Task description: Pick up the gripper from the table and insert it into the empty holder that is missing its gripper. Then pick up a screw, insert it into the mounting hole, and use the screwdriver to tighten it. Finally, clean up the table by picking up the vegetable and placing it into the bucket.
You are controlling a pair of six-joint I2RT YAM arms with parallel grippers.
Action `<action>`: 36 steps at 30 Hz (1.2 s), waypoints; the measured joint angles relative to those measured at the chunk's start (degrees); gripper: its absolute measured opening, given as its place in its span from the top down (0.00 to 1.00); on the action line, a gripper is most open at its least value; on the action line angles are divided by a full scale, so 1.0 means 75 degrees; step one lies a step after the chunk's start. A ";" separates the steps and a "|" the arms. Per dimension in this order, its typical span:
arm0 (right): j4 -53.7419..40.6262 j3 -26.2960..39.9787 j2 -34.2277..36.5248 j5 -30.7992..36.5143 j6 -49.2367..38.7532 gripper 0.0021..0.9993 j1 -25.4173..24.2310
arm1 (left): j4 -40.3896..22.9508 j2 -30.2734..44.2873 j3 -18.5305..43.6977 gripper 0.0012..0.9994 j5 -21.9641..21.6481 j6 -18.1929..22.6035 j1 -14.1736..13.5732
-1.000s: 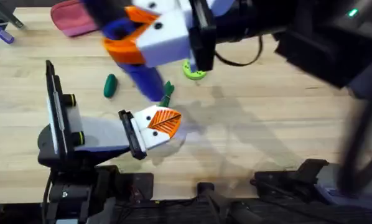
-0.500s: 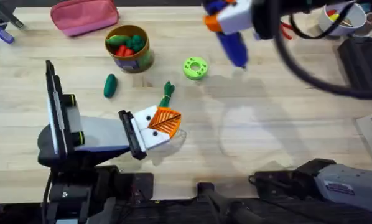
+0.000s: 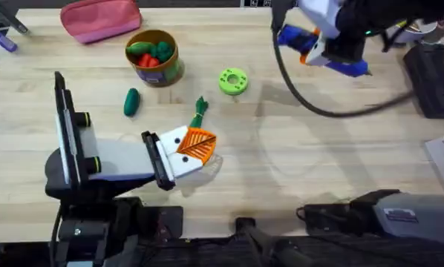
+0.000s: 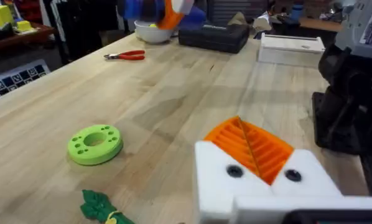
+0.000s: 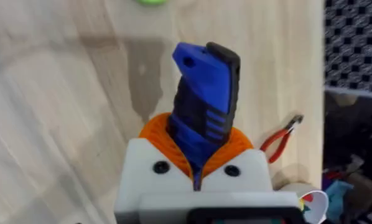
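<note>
Your right pincer (image 3: 333,46) has swung further toward the table's far right corner since half a second ago, and the blue screwdriver (image 3: 322,50) it clamps now lies nearly level above the table (image 3: 318,163) instead of pointing down. In the right wrist view the screwdriver (image 5: 201,106) stands between the orange pads, with the red-handled pliers (image 5: 276,140) close by. Nothing on the table has shifted. Your left pincer (image 3: 188,148) rests low at the near left, closed with nothing visible between its pads; the green ring (image 3: 233,81), the green vegetable (image 3: 131,101) and the bucket (image 3: 154,58) lie beyond it. The middle and near right of the table give you open room.
</note>
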 joint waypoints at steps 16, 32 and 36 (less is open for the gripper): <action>0.0463 0.0000 0.2921 0.0943 -0.0522 0.99 -0.0496 | 0.0000 -0.0002 0.0000 0.99 0.0000 0.0000 0.0000; 0.0707 0.0003 0.3691 0.1213 -0.0571 0.80 -0.0497 | 0.0000 -0.0002 0.0000 0.99 0.0000 0.0000 0.0000; 0.0714 0.0045 0.3688 0.1316 -0.0606 0.21 -0.0497 | 0.0000 -0.0001 0.0000 0.99 0.0000 0.0000 0.0000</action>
